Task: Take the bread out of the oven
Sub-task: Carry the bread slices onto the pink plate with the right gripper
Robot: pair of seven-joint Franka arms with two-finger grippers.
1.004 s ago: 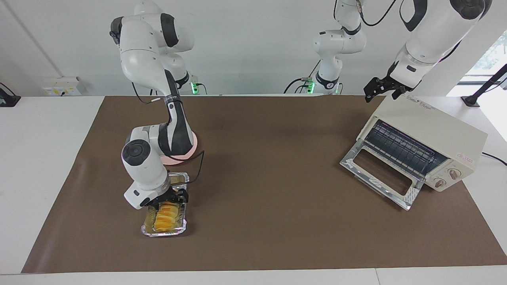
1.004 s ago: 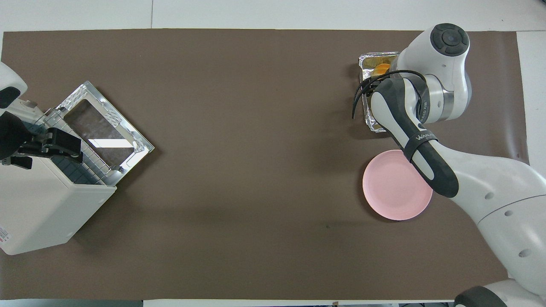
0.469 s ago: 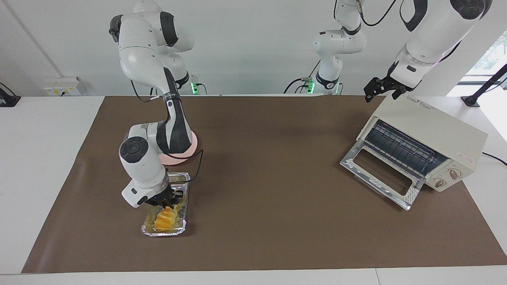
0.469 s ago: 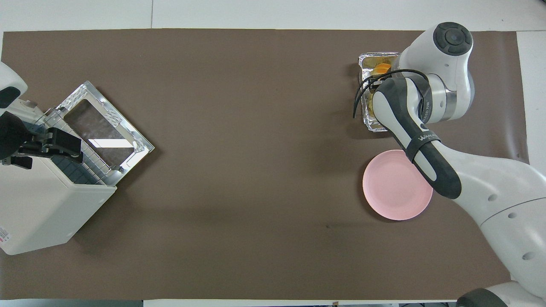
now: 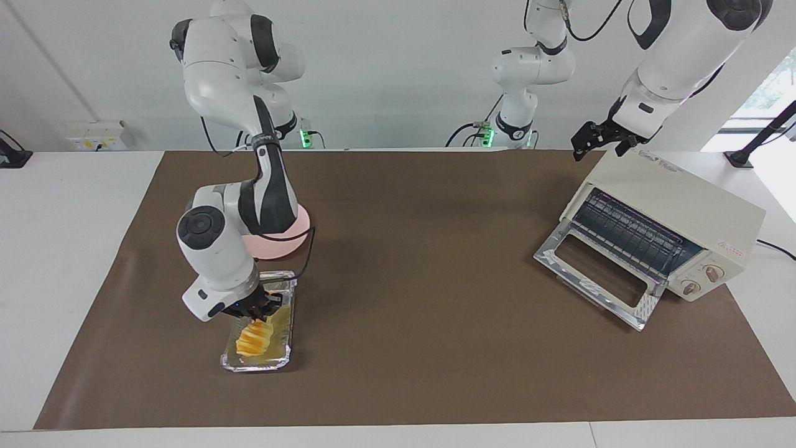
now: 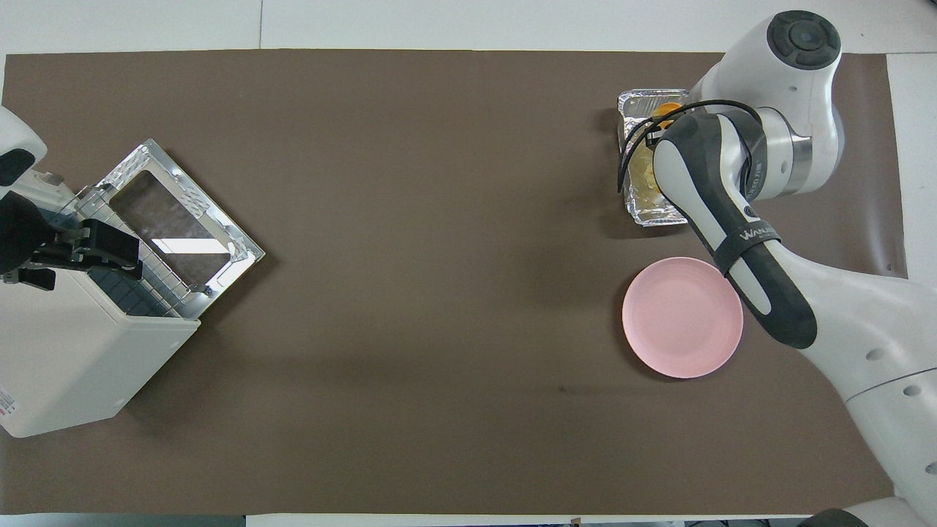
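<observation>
The bread, a small golden ridged loaf, hangs tilted low over the foil tray, with my right gripper shut on its upper end. From overhead only an orange bit of the bread shows past the right arm, at the foil tray's end farther from the robots. The cream oven stands at the left arm's end, its glass door folded down and the wire rack bare. Over the oven's top my left gripper hangs open and waits.
A round pink plate lies on the brown mat beside the foil tray, nearer to the robots, partly under the right arm. The oven and its lowered door jut out over the mat.
My right gripper has shut on the bread and raised it, so the loaf now hangs tilted above the tray instead of lying flat in it. The left arm has not moved.
</observation>
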